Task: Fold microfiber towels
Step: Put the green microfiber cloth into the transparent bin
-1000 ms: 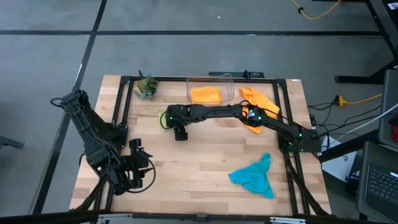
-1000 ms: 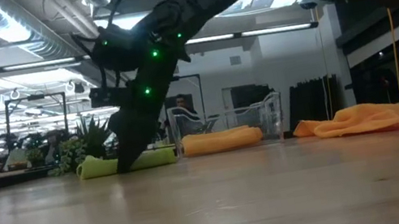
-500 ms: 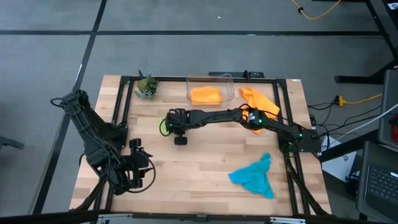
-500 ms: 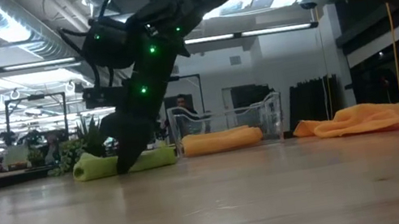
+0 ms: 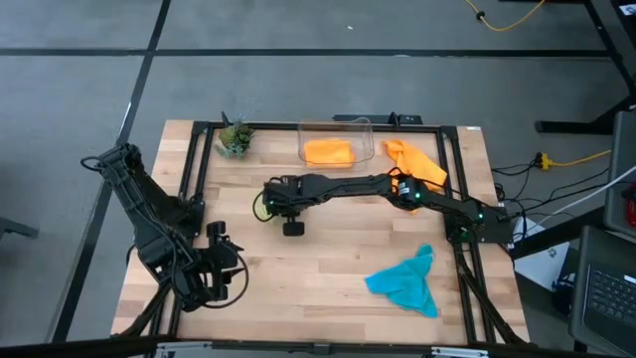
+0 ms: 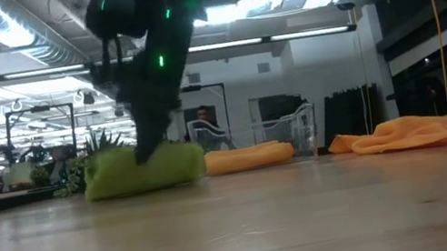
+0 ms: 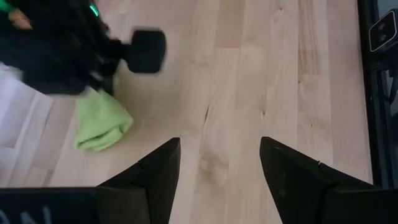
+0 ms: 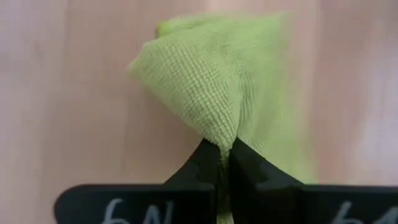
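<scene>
Wooden table (image 5: 328, 249) bears teal towel (image 5: 405, 281), orange towel (image 5: 417, 164), bin (image 5: 335, 127), plant (image 5: 235, 137)

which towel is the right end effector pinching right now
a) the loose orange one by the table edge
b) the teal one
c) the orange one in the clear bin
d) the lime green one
d: the right wrist view shows the right end effector shut on a fold of the lime green towel; the teal towel and both orange ones lie untouched.
</scene>
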You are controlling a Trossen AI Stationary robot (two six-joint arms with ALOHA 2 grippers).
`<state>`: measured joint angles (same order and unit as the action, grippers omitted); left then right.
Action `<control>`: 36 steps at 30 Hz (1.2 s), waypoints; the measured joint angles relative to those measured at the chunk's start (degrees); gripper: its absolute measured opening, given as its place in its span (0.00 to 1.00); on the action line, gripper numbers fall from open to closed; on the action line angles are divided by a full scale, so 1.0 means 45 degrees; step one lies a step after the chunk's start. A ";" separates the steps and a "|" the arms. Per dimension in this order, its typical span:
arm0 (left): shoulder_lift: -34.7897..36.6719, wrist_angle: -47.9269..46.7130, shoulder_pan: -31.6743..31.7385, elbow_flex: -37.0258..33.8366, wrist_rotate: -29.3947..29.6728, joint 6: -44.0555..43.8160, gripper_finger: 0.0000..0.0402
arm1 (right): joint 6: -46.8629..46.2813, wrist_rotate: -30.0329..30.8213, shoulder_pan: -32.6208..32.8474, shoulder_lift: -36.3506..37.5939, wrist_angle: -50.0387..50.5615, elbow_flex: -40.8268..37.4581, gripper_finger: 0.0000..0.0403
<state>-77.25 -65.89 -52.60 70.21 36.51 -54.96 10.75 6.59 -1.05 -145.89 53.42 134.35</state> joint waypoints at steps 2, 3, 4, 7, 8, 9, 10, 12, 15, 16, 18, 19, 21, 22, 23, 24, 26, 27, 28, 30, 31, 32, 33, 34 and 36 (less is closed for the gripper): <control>0.0000 -0.0001 0.0000 -0.0003 0.0000 0.0000 0.53 | 0.0001 -0.0081 -0.0073 0.0584 0.0135 -0.0216 0.03; 0.0000 -0.0005 0.0000 0.0001 0.0000 0.0000 0.53 | -0.0032 -0.0164 -0.0108 0.0742 0.0273 -0.0183 0.03; 0.0000 0.0000 -0.0004 -0.0001 0.0000 0.0005 0.53 | -0.0069 -0.0221 -0.0129 0.0852 0.0522 -0.0161 0.03; 0.0000 -0.0016 -0.0027 0.0002 0.0000 0.0010 0.53 | -0.0097 -0.0131 -0.0138 0.1011 0.1096 -0.0130 0.03; 0.0000 -0.0024 -0.0029 0.0002 -0.0001 0.0010 0.53 | -0.0088 -0.0131 -0.0120 0.1112 0.1163 -0.0103 0.03; 0.0000 -0.0015 -0.0024 0.0002 0.0000 0.0010 0.53 | -0.0053 -0.0131 -0.0120 0.1342 0.1251 -0.0103 0.03; 0.0000 -0.0022 -0.0030 0.0002 0.0000 0.0010 0.53 | -0.0029 -0.0129 -0.0111 0.1511 0.1467 -0.0079 0.03; 0.0000 -0.0025 -0.0088 0.0002 0.0005 0.0010 0.53 | 0.0008 -0.0126 -0.0111 0.1819 0.1546 -0.0023 0.03; 0.0000 -0.0077 -0.0112 0.0002 0.0000 0.0015 0.53 | 0.0048 -0.0082 -0.0149 0.2158 0.1910 -0.0060 0.03; 0.0000 -0.0104 -0.0112 0.0002 -0.0005 0.0015 0.53 | 0.0097 -0.0077 -0.0154 0.2322 0.2000 -0.0060 0.03; 0.0000 -0.0102 -0.0109 0.0002 0.0005 0.0010 0.53 | 0.0268 -0.0064 -0.0241 0.2779 0.2260 -0.0056 0.03; 0.0000 -0.0103 -0.0103 0.0002 0.0000 0.0010 0.53 | 0.0307 -0.0058 -0.0299 0.3037 0.2389 -0.0044 0.03; 0.0000 -0.0102 -0.0102 0.0002 0.0005 0.0010 0.53 | 0.0339 -0.0063 -0.0451 0.3470 0.2735 -0.0035 0.03; 0.0000 -0.0102 -0.0102 0.0002 0.0005 0.0010 0.53 | 0.0339 -0.0067 -0.0565 0.3643 0.2833 -0.0035 0.03; 0.0000 -0.0102 -0.0102 0.0002 0.0005 0.0009 0.53 | 0.0339 -0.0063 -0.0692 0.3844 0.2859 -0.0035 0.03; 0.0000 -0.0102 -0.0102 0.0002 0.0005 0.0005 0.53 | 0.0340 -0.0063 -0.0792 0.4046 0.2884 -0.0040 0.03; 0.0000 -0.0098 -0.0102 0.0002 0.0005 0.0005 0.53 | 0.0403 0.0008 -0.1027 0.4477 0.2915 -0.0035 0.03; 0.0000 -0.0101 -0.0102 0.0002 0.0005 0.0005 0.53 | 0.0456 0.0005 -0.1143 0.4628 0.2986 -0.0018 0.03; 0.0000 -0.0098 -0.0102 0.0002 0.0005 0.0005 0.53 | 0.0514 0.0000 -0.1301 0.4796 0.3134 -0.0011 0.03; 0.0000 -0.0100 -0.0102 0.0002 0.0005 0.0007 0.53 | 0.0578 -0.0082 -0.1640 0.4971 0.3640 -0.0016 0.03; 0.0000 -0.0097 -0.0102 0.0002 0.0005 0.0005 0.53 | 0.0628 -0.0082 -0.1859 0.5064 0.3796 -0.0030 0.03; 0.0000 -0.0102 -0.0102 0.0002 0.0005 0.0005 0.53 | 0.0688 -0.0066 -0.2073 0.5117 0.3992 -0.0035 0.03; 0.0000 -0.0102 -0.0102 0.0002 0.0005 0.0005 0.53 | 0.0765 -0.0034 -0.2272 0.5179 0.4066 -0.0035 0.03; 0.0000 -0.0097 -0.0102 0.0002 0.0005 0.0005 0.53 | 0.0924 -0.0028 -0.2497 0.5263 0.4058 -0.0035 0.03; 0.0000 -0.0097 -0.0102 0.0002 0.0010 0.0005 0.53 | 0.1136 -0.0003 -0.2859 0.5344 0.3974 -0.0031 0.03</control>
<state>-77.25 -66.32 -53.06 70.22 36.56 -54.94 15.86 6.57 -13.91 -121.85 71.30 134.21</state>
